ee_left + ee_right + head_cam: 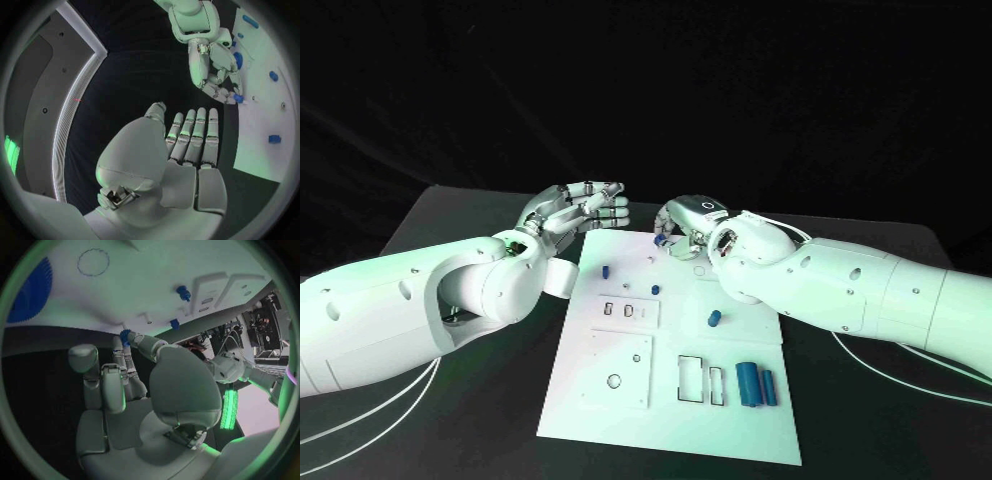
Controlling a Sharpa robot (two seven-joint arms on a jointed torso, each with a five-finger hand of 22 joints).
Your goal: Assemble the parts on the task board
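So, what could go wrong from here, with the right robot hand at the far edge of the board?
1. The right robot hand pinches a small blue part only at its fingertips, so the part may slip or tilt.
2. The left robot hand is open close by, and the two could collide.
3. Two blue cylinders lie loose on the board; a knock might roll them.

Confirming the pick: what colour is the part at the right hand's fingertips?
Blue; the part at the right hand shows best in the left wrist view.

White task board (625, 400) mid-table, small blue parts (757, 384) lying and standing on it.
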